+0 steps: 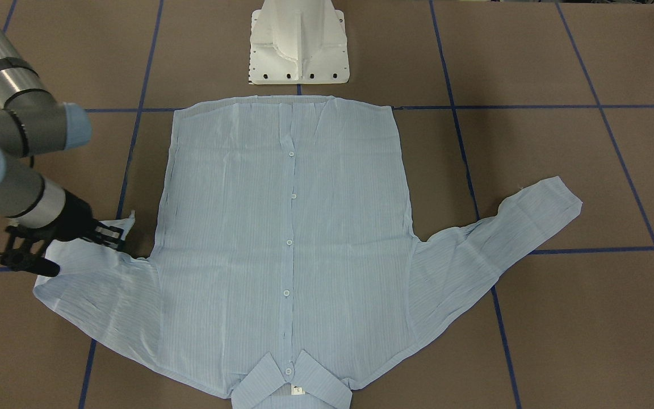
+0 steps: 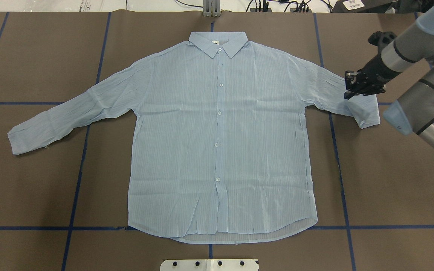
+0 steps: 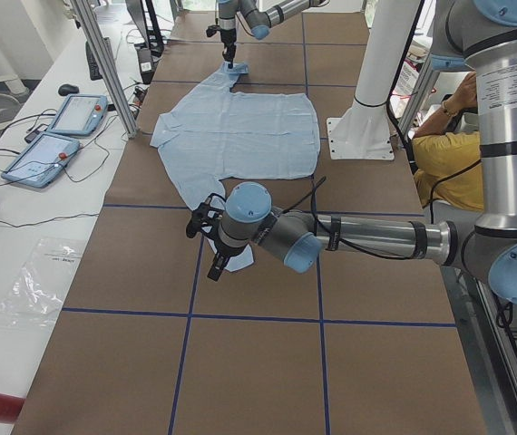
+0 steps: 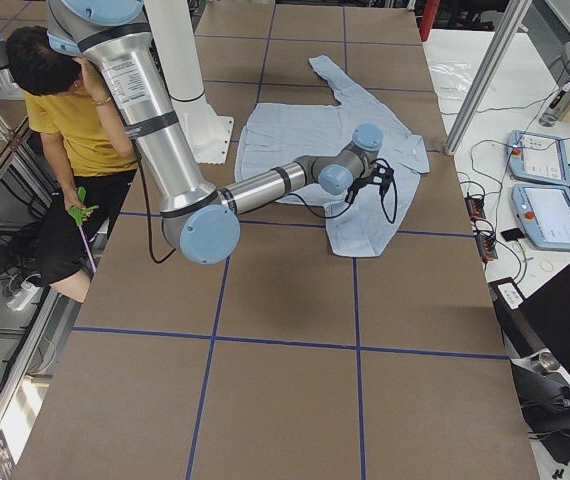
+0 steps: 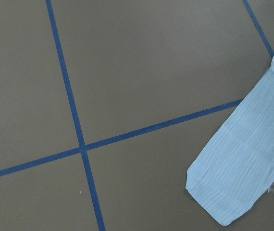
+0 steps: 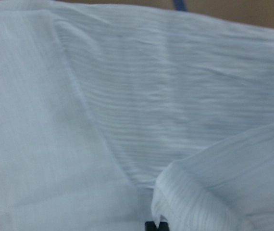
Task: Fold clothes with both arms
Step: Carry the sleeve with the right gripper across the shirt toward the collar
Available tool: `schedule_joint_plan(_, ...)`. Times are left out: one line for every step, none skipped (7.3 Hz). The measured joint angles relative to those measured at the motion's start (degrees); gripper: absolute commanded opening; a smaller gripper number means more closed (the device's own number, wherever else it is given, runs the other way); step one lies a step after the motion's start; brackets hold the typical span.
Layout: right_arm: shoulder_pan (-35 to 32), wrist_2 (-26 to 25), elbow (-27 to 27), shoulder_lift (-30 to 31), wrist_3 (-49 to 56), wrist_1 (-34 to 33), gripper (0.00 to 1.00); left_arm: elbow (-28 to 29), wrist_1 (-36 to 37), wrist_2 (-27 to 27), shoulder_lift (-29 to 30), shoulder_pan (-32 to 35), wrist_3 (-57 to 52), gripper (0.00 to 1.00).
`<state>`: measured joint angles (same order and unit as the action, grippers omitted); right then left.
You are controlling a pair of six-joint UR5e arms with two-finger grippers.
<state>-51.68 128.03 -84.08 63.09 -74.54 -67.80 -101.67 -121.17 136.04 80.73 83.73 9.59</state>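
The jaws of the right gripper [image 2: 349, 93] look closed to a thin pinch on the edge of the right sleeve [image 2: 326, 94]. In its wrist view a small fold of cloth rises up to a black fingertip, so I judge it has hold, tho not w/ full certainty. For the left gripper [image 3: 209, 258] I cannot tell the jaws. It hangs over the cuff end of the left sleeve [image 2: 70, 113], apart from the cloth.

The shirt [image 2: 217, 143] lies flat on the table [image 2: 390, 180], front up, buttoned, collar away from the robot.

Step in hand, imo: bring the sleeves in over the body. To do it well, lift only a little, carry slowly toward the button line & keep the thin cloth taut so it does not bunch. The left side needs a pinch on the cuff first.
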Motion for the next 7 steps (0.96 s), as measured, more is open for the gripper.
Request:
schedule_joint_plan(3.86, -4.51, 0.78, -4.92, -7.87, -0.16, 0.00, 0.07, -0.17, 0.01, 0.08, -0.01, -0.04, 1.00)
schedule_joint_plan(6.82, -7.85, 3.47, -10.99, -15.03, -0.19, 0.00, 0.11, -0.20, 0.01, 0.16, -0.04, -0.01, 1.00)
schedule_joint_plan(8.96, -10.58, 7.78, -17.74, -20.37, -0.13, 0.00, 0.12, -0.22, 0.01, 0.19, -0.05, 0.04, 1.00)
schedule_joint_plan(10.93, -13.37, 12.18, -23.91, -23.99, 0.33, 0.00, 0.08, -0.26, 0.01, 0.21, -0.05, 0.06, 1.00)
schedule_joint_plan(13.09, -16.64, 16.80, -29.02, -26.29, 2.37, 0.00, -0.02, -0.28, 0.05, 0.20, -0.06, 0.09, 1.00)
schedule_joint_plan(15.42, -20.48, 22.44, -33.59, -28.62, 6.15, 0.00, -0.14, -0.29, 0.15, 0.16, -0.06, 0.16, 1.00)
schedule_joint_plan(17.17, -23.45, 27.16, -37.20, -30.58, 9.22, 0.00, -0.25, -0.29, 0.25, 0.14, -0.06, 0.21, 1.00)
